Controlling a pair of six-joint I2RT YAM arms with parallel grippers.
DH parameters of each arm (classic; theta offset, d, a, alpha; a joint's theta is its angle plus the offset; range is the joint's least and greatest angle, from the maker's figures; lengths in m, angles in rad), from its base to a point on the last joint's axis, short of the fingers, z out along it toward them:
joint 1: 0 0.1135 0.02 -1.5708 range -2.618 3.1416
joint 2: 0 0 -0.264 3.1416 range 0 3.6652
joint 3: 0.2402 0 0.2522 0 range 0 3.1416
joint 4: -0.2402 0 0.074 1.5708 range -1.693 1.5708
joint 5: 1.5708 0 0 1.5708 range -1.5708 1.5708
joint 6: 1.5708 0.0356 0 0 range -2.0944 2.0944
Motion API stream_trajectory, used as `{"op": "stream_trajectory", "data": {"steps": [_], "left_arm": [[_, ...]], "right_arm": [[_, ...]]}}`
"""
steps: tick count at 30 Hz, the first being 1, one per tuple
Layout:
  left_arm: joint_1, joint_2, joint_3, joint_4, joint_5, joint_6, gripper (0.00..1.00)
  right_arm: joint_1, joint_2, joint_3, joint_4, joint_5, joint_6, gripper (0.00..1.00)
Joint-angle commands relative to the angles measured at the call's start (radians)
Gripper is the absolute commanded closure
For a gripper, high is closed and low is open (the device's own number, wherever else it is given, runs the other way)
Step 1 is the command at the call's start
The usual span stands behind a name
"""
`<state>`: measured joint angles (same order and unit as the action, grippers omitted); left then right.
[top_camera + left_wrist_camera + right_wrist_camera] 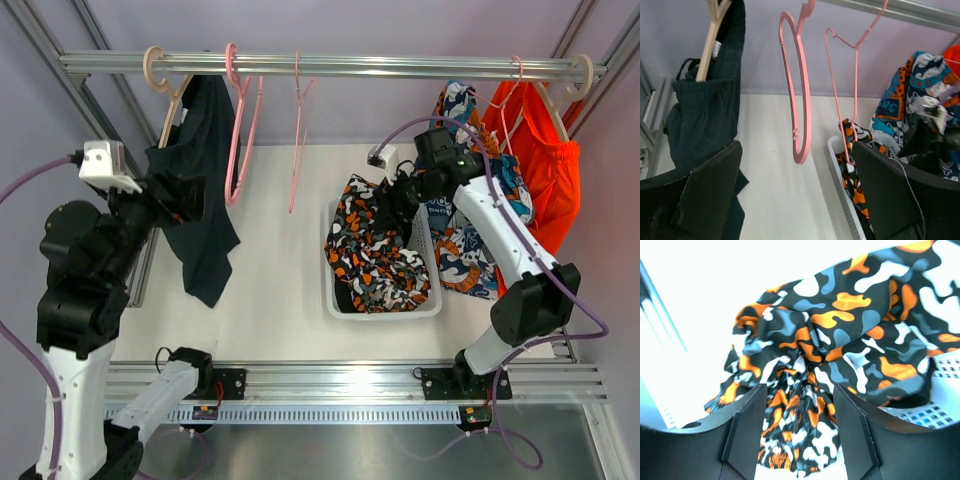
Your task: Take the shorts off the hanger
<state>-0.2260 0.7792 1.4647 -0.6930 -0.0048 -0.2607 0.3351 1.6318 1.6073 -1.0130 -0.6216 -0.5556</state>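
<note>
Dark navy shorts (pixel 205 190) hang from a wooden hanger (pixel 172 105) at the rail's left end; they also show in the left wrist view (pixel 702 117). My left gripper (pixel 190 200) is open right beside their left edge, and its jaws (pixel 800 200) stand wide apart and empty. The camouflage shorts (pixel 375 250) lie heaped in a white basket (pixel 385 312). My right gripper (pixel 397 205) hovers over them, open; the cloth (pixel 840 340) shows just beyond its gap (pixel 800 435). I cannot make out a plain black pair.
Two empty pink hangers (pixel 240 120) (pixel 298 130) hang mid-rail. At the right end hang an orange garment (pixel 545 170) and a blue-white-orange printed one (pixel 470 240). Frame posts stand at both sides, and a slotted rail (pixel 350 380) runs along the near edge.
</note>
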Motion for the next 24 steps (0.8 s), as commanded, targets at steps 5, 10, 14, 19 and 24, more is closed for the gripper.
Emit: {"op": "stream_trajectory", "data": {"steps": [5, 10, 14, 19, 24], "left_arm": [[0.011, 0.293, 0.297, -0.048, -0.175, 0.041, 0.09], [0.201, 0.543, 0.6, -0.12, -0.014, 0.026, 0.22], [0.342, 0.626, 0.655, -0.122, 0.152, -0.018, 0.29], [0.428, 0.624, 0.519, 0.021, 0.279, -0.02, 0.34], [0.432, 0.647, 0.45, 0.087, 0.312, 0.041, 0.35]], "right_arm": [[-0.034, -0.111, 0.016, -0.112, -0.223, -0.089, 0.36], [-0.034, -0.213, -0.064, -0.001, -0.291, -0.057, 0.36], [-0.038, -0.24, -0.092, 0.01, -0.334, -0.066, 0.36], [-0.044, -0.271, -0.145, 0.014, -0.386, -0.139, 0.36], [-0.061, -0.26, -0.156, 0.02, -0.412, -0.136, 0.36]]}}
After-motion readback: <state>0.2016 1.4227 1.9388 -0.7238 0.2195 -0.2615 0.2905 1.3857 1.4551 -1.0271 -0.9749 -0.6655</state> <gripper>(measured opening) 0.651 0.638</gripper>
